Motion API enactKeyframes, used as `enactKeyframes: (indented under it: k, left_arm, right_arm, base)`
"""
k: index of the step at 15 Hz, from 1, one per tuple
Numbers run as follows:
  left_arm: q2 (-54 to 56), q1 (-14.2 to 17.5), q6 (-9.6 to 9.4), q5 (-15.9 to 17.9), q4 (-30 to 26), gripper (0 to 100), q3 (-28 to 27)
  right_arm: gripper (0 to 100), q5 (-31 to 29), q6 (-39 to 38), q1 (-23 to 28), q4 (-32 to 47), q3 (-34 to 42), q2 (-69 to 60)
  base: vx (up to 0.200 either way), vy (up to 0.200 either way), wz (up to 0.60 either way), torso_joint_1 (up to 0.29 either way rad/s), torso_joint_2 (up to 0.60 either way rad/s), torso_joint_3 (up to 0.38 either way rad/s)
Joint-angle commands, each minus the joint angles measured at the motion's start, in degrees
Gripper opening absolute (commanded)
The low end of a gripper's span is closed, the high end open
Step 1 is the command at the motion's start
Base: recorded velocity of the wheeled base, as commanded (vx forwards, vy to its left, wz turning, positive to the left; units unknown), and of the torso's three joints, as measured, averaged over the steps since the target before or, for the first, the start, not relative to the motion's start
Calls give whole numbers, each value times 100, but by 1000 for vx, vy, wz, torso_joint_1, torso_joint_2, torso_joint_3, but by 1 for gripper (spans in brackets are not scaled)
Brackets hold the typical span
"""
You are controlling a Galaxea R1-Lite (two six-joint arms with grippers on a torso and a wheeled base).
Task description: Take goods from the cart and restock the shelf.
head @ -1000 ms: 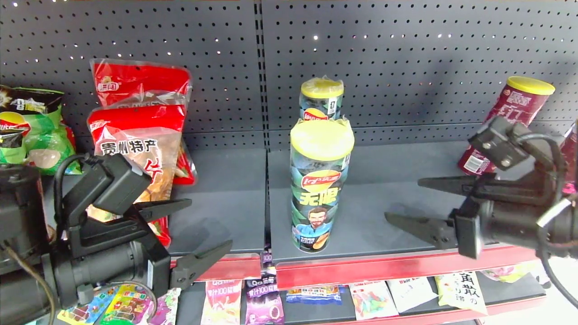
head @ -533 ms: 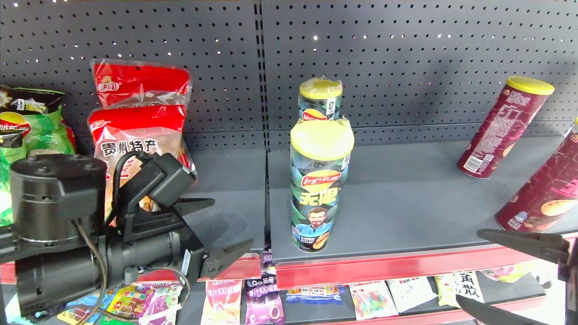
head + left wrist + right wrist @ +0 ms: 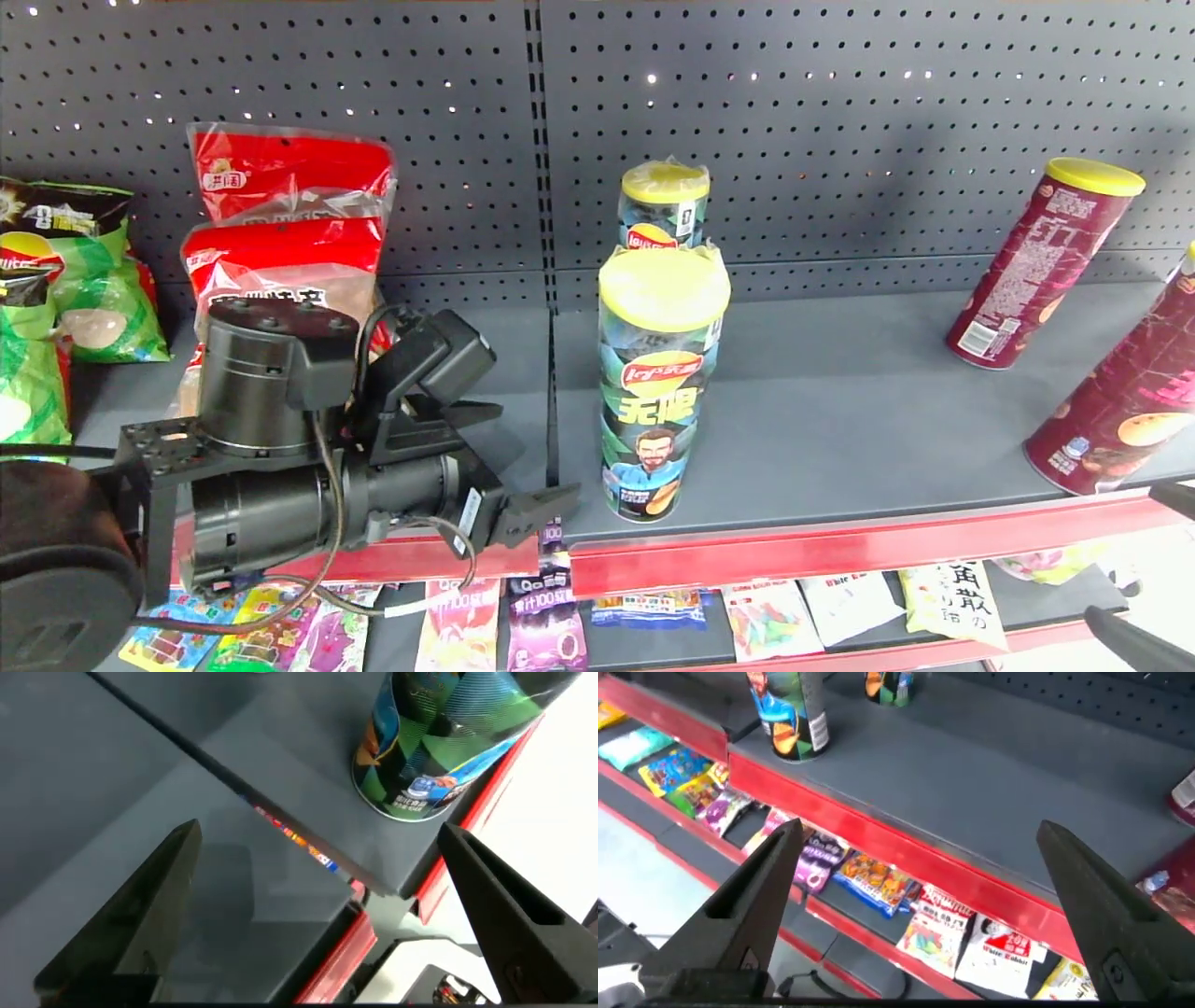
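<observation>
A green-blue chip can with a yellow lid (image 3: pixel 663 383) stands upright near the front edge of the grey shelf (image 3: pixel 840 411); a second one (image 3: pixel 665 205) stands behind it. My left gripper (image 3: pixel 532 453) hangs open and empty just left of the front can, at the shelf's front edge. Between its fingers the left wrist view shows my left gripper (image 3: pixel 320 831) over the shelf joint, with the can's base (image 3: pixel 439 747) beyond. My right gripper (image 3: pixel 1120 551) is open and empty, at the far right in front of the shelf; the right wrist view has my right gripper (image 3: pixel 920 829) before the red shelf lip (image 3: pixel 906 826).
Two maroon cans (image 3: pixel 1041 261) (image 3: pixel 1120 401) lean on the shelf's right end. Red snack bags (image 3: pixel 280 252) and green chip bags (image 3: pixel 56 271) stand at the left. Small packets (image 3: pixel 766 616) line the lower shelf. Bare shelf lies between the green-blue cans and the maroon ones.
My left arm has moved right along the shelf front toward the front can. My right arm has pulled back off the shelf, to the right. Both stayed open.
</observation>
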State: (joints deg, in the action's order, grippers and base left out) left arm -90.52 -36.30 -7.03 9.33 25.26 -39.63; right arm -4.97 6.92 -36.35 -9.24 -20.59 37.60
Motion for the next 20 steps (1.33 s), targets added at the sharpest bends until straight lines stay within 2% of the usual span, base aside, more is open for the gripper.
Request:
enactKeyframes:
  k: [1,5,12,16,20]
  left_arm:
    - [-265,-96,0,-10,5,100,-141]
    - [-529,-149,0,-10,-3,100,-458]
    - [-511,-123,-9,-19,-3,100,-291]
    - [-625,-87,-9,-186,-3,100,-370]
    - [-669,-79,0,-194,-3,100,-396]
  right_arm:
    - [100,-4,2,76,1,2,-138]
    - [100,-4,-7,155,1,-6,-147]
    - [100,5,-7,190,1,11,-147]
    - [100,5,-16,260,1,11,-147]
    - [100,5,-16,269,1,11,-147]
  base:
    - [0,0,0,0,0,0]
    - [0,0,0,0,0,0]
    - [0,0,0,0,0,0]
    - [0,0,0,0,0,0]
    - [0,0,0,0,0,0]
